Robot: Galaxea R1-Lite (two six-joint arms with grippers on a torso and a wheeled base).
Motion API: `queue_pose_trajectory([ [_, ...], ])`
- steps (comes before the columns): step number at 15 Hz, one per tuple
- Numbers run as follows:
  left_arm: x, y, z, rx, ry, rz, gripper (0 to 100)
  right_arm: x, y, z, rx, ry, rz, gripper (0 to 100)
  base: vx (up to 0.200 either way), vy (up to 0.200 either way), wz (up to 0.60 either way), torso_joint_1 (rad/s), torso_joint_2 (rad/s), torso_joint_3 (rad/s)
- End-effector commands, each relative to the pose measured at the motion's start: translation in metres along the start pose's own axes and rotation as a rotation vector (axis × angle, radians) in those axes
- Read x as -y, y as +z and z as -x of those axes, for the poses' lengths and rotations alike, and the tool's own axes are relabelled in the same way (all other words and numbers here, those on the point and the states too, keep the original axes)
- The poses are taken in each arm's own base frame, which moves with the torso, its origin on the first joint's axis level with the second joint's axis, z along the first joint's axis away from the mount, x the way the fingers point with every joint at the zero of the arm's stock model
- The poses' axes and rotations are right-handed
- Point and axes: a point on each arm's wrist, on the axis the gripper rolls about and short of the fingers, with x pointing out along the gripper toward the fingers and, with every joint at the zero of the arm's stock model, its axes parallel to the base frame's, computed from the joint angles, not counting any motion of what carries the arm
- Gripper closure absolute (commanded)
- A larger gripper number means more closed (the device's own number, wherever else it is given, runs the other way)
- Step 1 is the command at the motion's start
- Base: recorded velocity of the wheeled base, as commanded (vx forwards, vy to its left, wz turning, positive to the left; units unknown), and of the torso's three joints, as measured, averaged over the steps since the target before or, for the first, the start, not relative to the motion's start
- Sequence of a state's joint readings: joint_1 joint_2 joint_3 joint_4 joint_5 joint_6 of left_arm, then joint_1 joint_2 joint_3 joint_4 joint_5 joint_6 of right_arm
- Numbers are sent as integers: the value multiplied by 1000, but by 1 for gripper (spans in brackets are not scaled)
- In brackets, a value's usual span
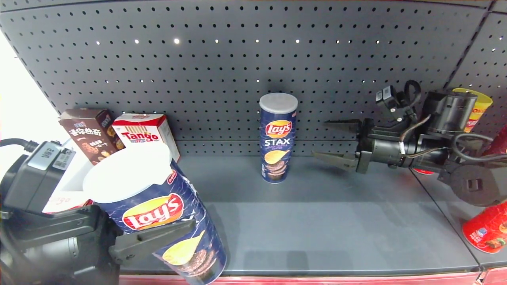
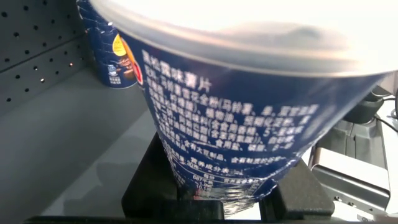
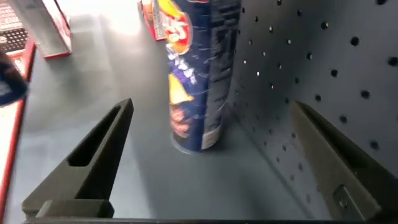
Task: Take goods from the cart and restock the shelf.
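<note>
Two chip cans in play right now. The one I'm carrying (image 1: pixel 158 209) is clamped in the left gripper (image 1: pixel 174 225), fingers closed across its lower body. It hangs tilted over the front-left corner of the shelf (image 1: pixel 336 221), lid leaning back and base out by the front lip. My guess is the low grip is there to keep the lid clear, so the base can go down first.

The other can (image 1: pixel 277 138) stands upright mid-shelf, close to the pegboard (image 1: pixel 218 59), label facing out. It reads to me as the next can to be grasped.

The right gripper (image 1: pixel 321 139) hovers just to that can's right, fingers spread wide and pointing at it, holding nothing and not touching it. If I'm judging it right, it's moving in to grasp that can.

Behind my can a brown cookie box (image 1: pixel 89 132) and a wafer box (image 1: pixel 142 132) lean against the back wall, so swinging left is risky. A red tub (image 1: pixel 487 227) sits on the next bay over.
</note>
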State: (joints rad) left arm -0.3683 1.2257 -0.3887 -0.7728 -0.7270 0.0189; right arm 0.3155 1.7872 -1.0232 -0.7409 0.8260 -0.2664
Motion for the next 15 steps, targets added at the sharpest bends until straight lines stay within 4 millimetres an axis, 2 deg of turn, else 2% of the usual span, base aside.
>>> queue_pose_trajectory([
  [1, 0, 0, 0, 2, 0, 9, 100, 14, -16, -22, -6, 22, -12, 0, 0, 0, 0, 0, 0, 0],
  [5, 0, 1, 0, 3, -1, 10, 100, 14, -20, -43, 6, 54, -11, 0, 0, 0, 0, 0, 0, 0],
  [9, -1, 5, -1, 17, 2, 1, 100, 14, -29, -72, 16, 89, -10, 0, 0, 0, 0, 0, 0, 0],
  [15, -7, 6, 4, 22, 42, -4, 100, 17, -47, -92, 5, 110, -25, 0, 0, 0, 0, 0, 0, 0],
])
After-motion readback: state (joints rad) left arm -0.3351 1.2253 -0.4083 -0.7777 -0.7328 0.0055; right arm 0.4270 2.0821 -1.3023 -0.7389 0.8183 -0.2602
